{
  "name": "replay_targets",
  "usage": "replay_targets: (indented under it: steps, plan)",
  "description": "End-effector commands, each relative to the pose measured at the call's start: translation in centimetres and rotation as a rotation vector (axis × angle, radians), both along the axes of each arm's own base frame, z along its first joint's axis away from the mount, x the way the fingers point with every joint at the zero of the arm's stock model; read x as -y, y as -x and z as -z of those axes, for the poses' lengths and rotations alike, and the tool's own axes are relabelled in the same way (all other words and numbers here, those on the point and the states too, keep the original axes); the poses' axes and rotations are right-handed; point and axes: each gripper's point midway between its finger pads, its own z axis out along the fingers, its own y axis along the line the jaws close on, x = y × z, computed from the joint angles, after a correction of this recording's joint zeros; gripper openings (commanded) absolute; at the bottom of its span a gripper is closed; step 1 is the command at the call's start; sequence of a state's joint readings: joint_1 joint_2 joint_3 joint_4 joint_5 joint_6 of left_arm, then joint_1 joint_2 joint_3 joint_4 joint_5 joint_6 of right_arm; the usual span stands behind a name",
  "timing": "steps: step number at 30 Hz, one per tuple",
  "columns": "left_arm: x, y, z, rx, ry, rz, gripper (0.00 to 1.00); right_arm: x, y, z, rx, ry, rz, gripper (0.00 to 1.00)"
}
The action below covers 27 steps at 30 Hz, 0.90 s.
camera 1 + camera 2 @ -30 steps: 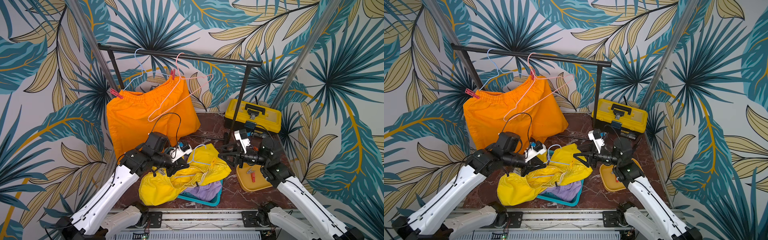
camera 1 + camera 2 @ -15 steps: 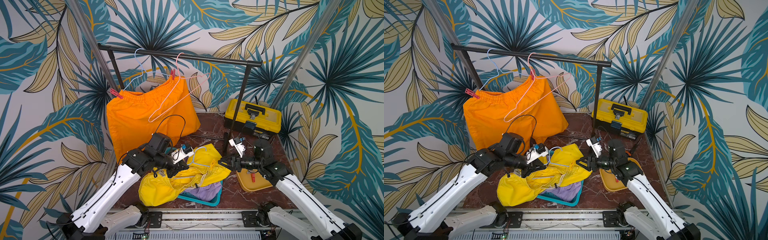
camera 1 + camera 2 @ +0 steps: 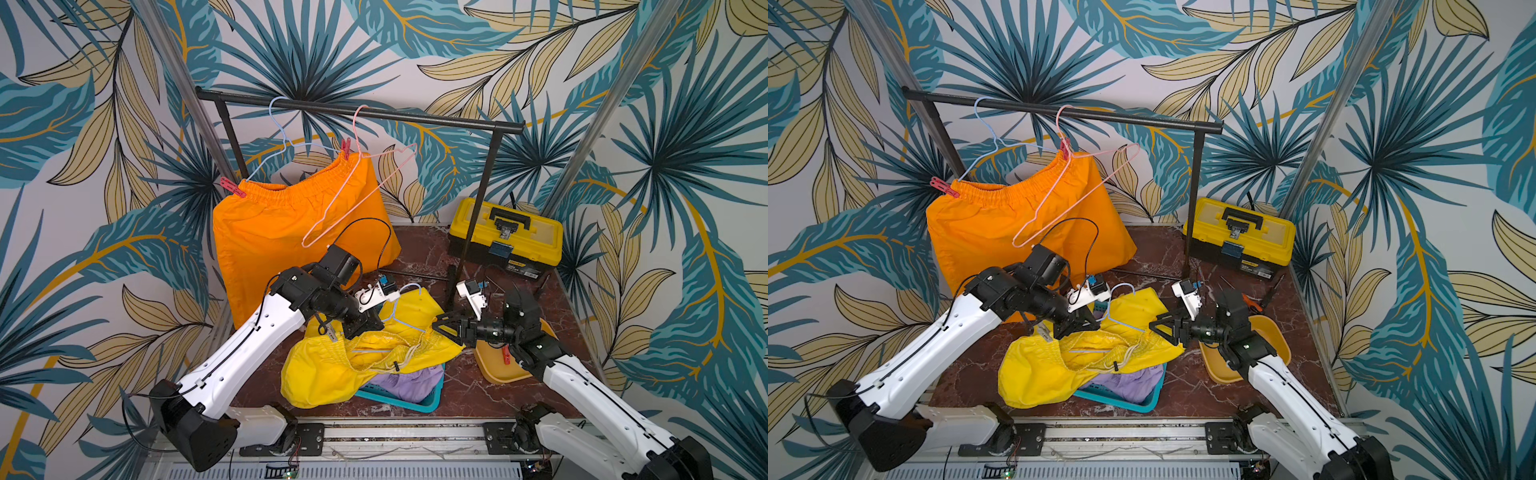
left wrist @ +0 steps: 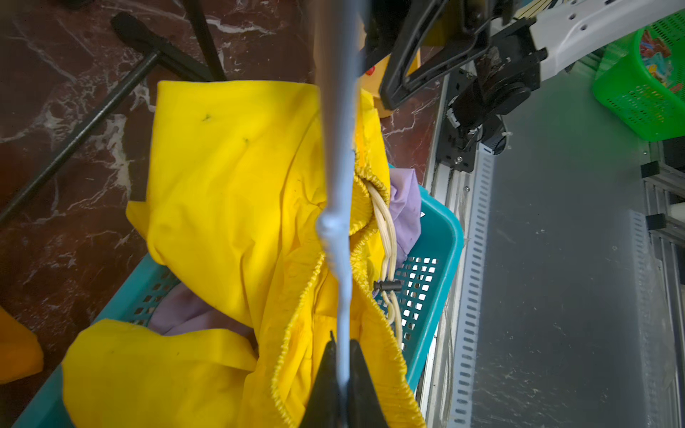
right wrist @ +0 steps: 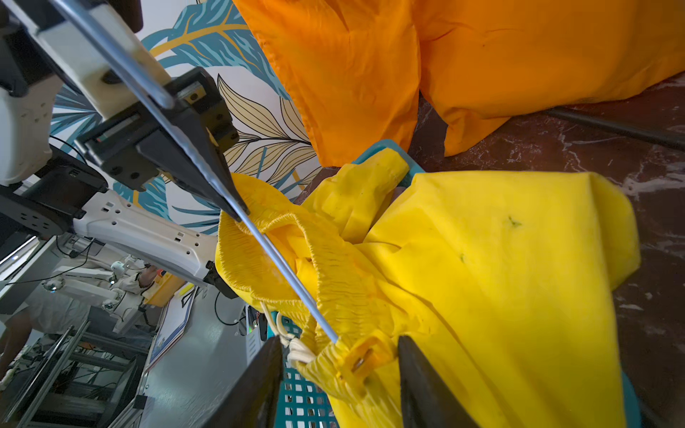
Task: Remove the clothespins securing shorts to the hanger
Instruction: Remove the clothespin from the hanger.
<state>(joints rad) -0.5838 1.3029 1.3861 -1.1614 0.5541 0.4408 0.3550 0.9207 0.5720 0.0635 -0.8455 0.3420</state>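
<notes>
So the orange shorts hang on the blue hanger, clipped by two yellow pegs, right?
No, the two pegs are red, not yellow; both top views show one at each waistband end. The orange shorts do hang on the blue hanger.

Right end effector (image 5: 339, 341) lowered onto yellow shorts (image 5: 482, 278), apparently straddling yellow clothespin (image 5: 361, 357)
</notes>
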Motion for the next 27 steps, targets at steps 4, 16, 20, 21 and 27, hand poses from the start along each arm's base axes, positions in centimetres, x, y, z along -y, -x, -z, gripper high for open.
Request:
replay_targets:
  steps: [4,16,20,21,27]
  plan:
    - [-2.0,0.4,-3.3,0.155,-0.016,-0.013,0.00,0.7,0.4,-2.1,0.120,0.029,0.025,0.54]
    - [1.0,-1.9,-7.7,0.035,0.225,0.200,0.00,0.8,0.8,-3.3,0.217,-0.100,0.043,0.57]
    - [1.7,-2.0,-8.3,0.032,0.306,0.263,0.00,0.8,1.5,-4.0,0.267,-0.160,0.029,0.57]
    - [1.7,-2.1,-8.3,0.028,0.315,0.261,0.00,0.9,1.7,-4.1,0.277,-0.164,0.029,0.58]
    - [-0.1,-0.5,-8.9,0.055,0.399,0.284,0.00,1.2,2.0,-4.1,0.313,-0.168,0.045,0.58]
